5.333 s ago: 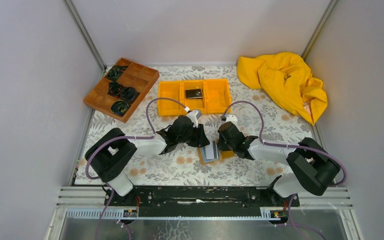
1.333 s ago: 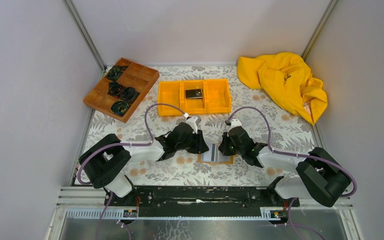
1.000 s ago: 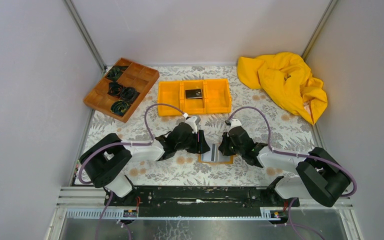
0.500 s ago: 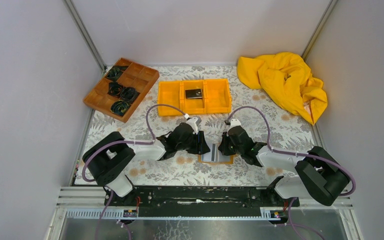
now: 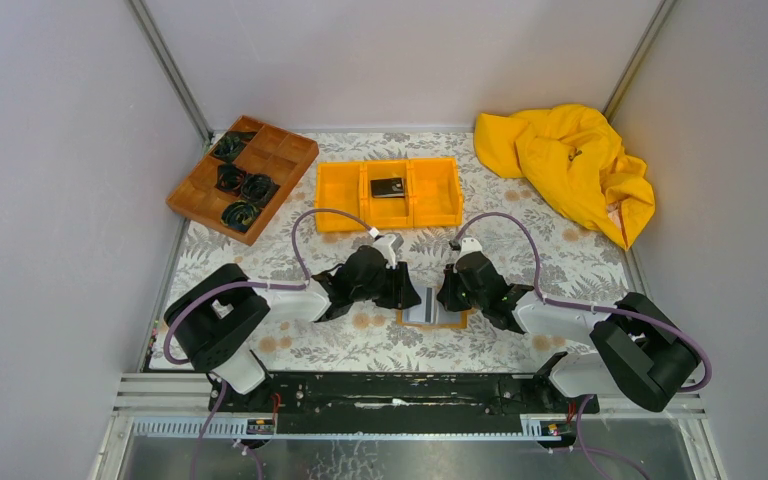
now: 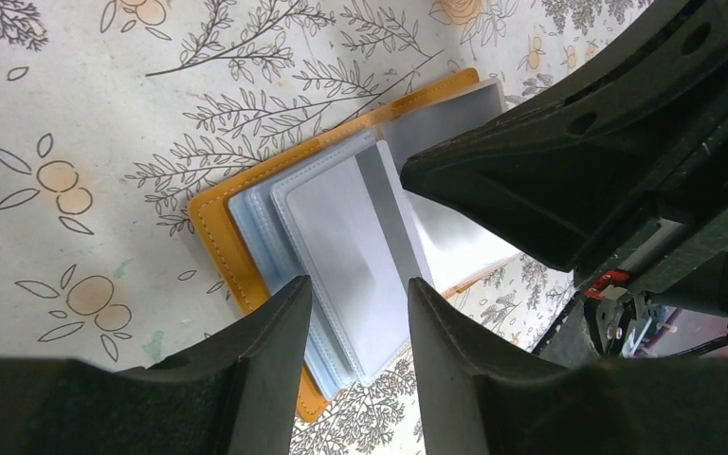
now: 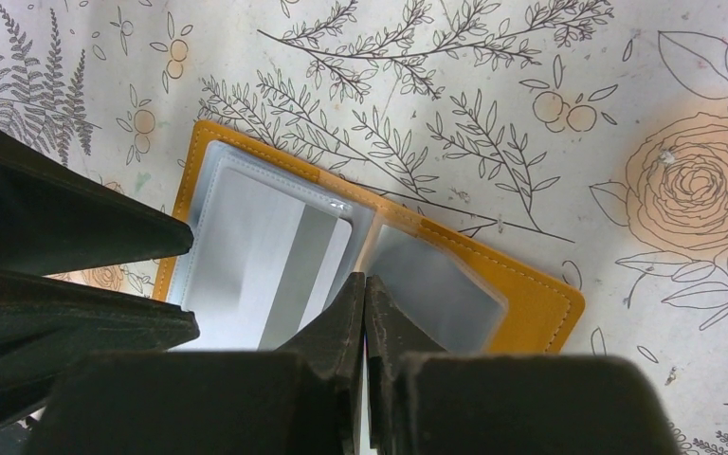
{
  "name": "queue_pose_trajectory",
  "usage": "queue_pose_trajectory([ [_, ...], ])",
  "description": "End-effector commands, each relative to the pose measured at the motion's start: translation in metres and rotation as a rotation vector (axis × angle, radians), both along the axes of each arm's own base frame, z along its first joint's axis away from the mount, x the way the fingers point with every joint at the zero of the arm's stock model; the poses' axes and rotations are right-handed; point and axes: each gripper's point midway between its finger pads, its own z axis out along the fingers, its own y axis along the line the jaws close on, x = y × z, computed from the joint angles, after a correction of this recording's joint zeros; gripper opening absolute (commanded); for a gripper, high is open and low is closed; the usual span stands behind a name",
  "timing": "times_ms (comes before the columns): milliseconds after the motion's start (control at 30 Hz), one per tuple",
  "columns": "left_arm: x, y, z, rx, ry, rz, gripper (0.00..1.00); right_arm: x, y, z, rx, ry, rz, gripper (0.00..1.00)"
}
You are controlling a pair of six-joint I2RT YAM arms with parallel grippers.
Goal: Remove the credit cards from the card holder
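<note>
The orange-tan card holder [image 5: 430, 309] lies open on the flowered table between my two grippers. It also shows in the left wrist view [image 6: 213, 227] and the right wrist view [image 7: 531, 284]. A pale grey credit card [image 6: 360, 237] with a dark stripe sits in its clear pockets and shows in the right wrist view [image 7: 275, 246] too. My left gripper [image 6: 358, 284] is open over the near edge of the pockets, left of the holder [image 5: 412, 297]. My right gripper [image 7: 365, 280] is shut, its tips at the holder's fold [image 5: 444, 298]. A black card [image 5: 388, 187] lies in the orange bin.
An orange three-compartment bin [image 5: 435, 190] stands behind the holder. A brown wooden divided tray [image 5: 295, 150] with dark coiled items is at the back left. A crumpled yellow cloth [image 5: 570, 165] lies at the back right.
Since five seconds ago both grippers have stayed by the holder and it has turned squarer to the table. In the last second my left gripper has moved slightly.
</note>
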Motion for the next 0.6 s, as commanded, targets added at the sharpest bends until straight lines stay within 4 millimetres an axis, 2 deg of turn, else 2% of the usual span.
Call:
queue_pose_trajectory([
  [0,0.005,-0.01,0.016,-0.072,-0.041,-0.016,0.49,0.008,0.007,0.012,0.013,-0.029,0.006,0.04],
  [567,-0.005,-0.024,0.031,-0.194,-0.059,-0.08,0.51,0.007,0.008,0.011,0.016,-0.02,0.012,0.04],
])
